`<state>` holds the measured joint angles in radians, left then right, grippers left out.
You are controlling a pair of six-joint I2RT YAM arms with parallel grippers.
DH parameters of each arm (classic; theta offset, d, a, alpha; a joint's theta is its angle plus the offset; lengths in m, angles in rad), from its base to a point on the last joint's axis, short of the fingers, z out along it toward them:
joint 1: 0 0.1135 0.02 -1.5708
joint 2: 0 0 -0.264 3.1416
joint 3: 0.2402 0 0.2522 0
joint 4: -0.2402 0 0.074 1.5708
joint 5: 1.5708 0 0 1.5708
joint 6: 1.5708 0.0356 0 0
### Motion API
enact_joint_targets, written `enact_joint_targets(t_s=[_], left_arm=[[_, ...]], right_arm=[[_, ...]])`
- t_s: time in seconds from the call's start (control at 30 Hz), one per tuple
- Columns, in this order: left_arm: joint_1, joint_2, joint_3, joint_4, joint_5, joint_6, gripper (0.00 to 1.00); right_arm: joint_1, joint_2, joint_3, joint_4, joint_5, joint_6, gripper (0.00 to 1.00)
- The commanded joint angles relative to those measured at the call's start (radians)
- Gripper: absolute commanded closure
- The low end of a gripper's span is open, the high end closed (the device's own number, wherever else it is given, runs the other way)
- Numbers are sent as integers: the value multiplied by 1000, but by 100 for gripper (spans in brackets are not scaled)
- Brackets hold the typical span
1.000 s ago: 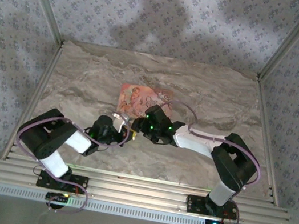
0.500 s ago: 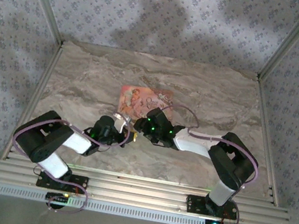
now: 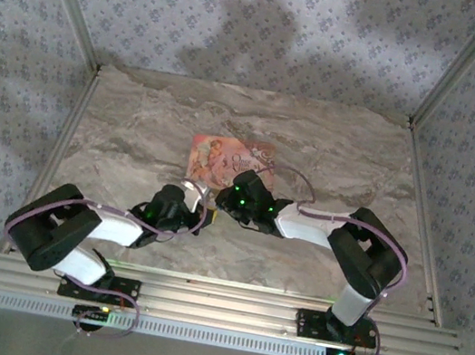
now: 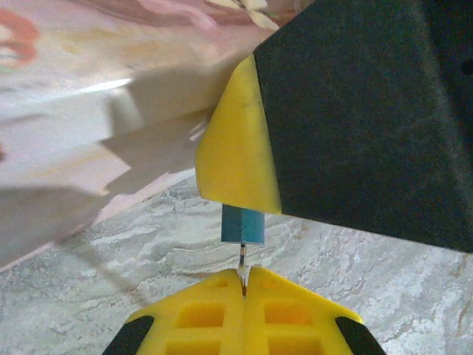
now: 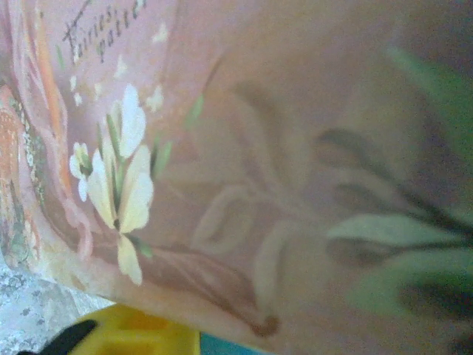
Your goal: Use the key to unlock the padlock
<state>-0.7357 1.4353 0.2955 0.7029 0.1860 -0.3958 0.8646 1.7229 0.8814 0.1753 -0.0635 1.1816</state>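
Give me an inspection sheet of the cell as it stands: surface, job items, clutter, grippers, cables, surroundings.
surface: marble-look table, no spill seen.
job's things: key, head pinched by the left gripper, blade pointing away from it to the blue padlock. The right gripper's yellow-and-black finger sits against the padlock.
clutter: flat pink illustrated box just behind the grippers.
grippers: left gripper shut on the key; right gripper meets it beside the box, jaws unclear.
cables: purple cables on the left arm and the right arm, loose loops, no snag seen.
surroundings: patterned walls; aluminium rails at the near edge.
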Motion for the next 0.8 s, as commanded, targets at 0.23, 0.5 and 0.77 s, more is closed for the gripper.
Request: enact_joint_targets(t_s=[0.23, 0.5, 0.77], left_arm=[[-168, -58, 158, -272, -209, 294, 100], [-346, -56, 210, -352, -529, 500, 100], [-248, -34, 158, -229, -364, 330, 100]], right_arm=[[7, 1, 58, -132, -65, 0, 95], [2, 18, 104, -213, -115, -19, 93], [7, -3, 97, -201, -126, -10, 79]])
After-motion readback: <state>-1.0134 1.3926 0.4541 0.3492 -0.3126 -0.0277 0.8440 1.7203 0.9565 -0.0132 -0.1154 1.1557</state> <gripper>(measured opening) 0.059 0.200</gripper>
